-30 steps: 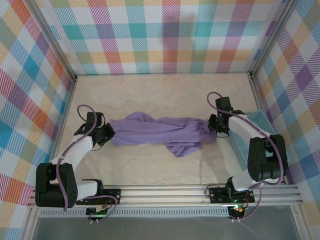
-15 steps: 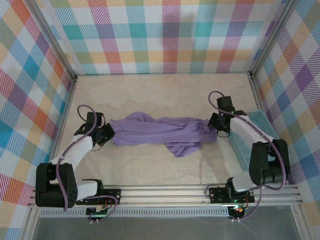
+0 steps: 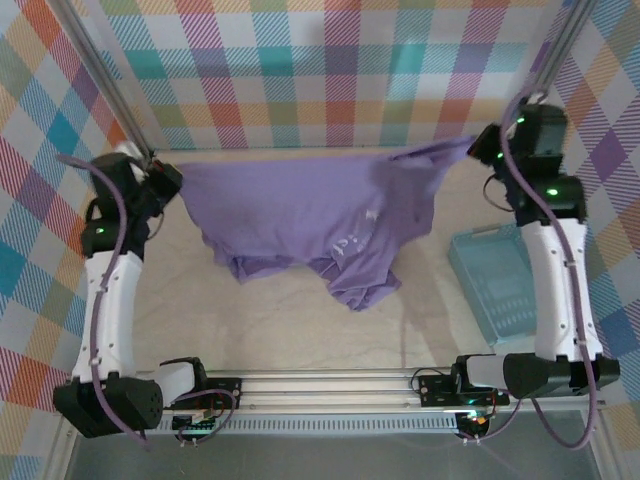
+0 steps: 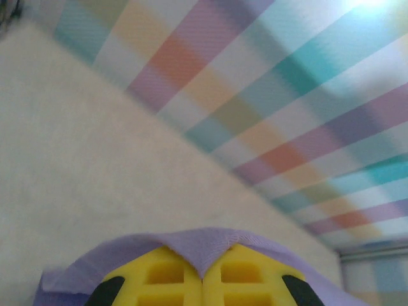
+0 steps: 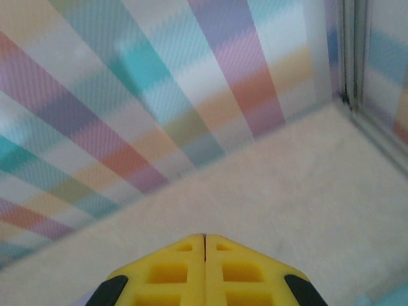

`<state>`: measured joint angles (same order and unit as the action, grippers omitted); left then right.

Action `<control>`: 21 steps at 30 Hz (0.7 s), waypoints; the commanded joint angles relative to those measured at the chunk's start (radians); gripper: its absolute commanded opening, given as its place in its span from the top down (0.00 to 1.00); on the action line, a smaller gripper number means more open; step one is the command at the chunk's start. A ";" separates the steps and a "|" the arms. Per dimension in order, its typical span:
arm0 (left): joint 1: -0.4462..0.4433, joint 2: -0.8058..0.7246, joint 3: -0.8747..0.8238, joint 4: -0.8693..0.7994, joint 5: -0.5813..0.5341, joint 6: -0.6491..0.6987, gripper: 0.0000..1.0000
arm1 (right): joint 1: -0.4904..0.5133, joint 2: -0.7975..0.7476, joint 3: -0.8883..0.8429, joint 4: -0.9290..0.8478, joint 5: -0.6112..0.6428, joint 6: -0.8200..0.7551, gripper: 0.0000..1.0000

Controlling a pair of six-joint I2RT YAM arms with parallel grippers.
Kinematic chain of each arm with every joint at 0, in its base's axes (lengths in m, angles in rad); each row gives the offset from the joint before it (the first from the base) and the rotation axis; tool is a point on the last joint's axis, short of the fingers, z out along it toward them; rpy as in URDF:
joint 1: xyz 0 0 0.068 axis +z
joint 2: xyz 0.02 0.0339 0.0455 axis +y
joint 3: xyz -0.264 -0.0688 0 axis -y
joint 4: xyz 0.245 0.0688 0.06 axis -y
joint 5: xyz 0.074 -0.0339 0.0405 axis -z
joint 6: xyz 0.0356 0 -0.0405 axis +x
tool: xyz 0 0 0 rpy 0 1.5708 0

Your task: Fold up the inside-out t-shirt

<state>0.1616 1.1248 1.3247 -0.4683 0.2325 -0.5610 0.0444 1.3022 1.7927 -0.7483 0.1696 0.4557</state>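
T-shirt [image 3: 300, 215] sleeves indistinct among hanging folds

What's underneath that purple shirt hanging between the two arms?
Beige table shows past the t-shirt's hanging edges; the patch directly beneath the cloth is hidden by it.

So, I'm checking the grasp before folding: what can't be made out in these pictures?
Top view: seams of the t-shirt, too small to confirm inside-out.
Top view: its lower edge, hidden in its own bunched folds.
Right wrist view: how much cloth the right gripper pinches, hidden behind its fingers.
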 commanded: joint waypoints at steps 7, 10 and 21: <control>0.038 -0.147 0.206 0.032 0.151 0.030 1.00 | -0.013 -0.019 0.527 -0.161 0.001 -0.057 1.00; 0.038 -0.203 0.190 0.039 0.176 0.048 1.00 | -0.013 -0.040 0.568 -0.163 -0.037 -0.066 1.00; 0.037 0.145 0.217 -0.230 0.151 0.107 1.00 | -0.011 0.064 0.268 -0.045 -0.178 -0.112 1.00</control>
<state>0.1806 1.1057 1.5234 -0.5442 0.4061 -0.4919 0.0383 1.2579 2.1246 -0.8371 0.0441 0.3748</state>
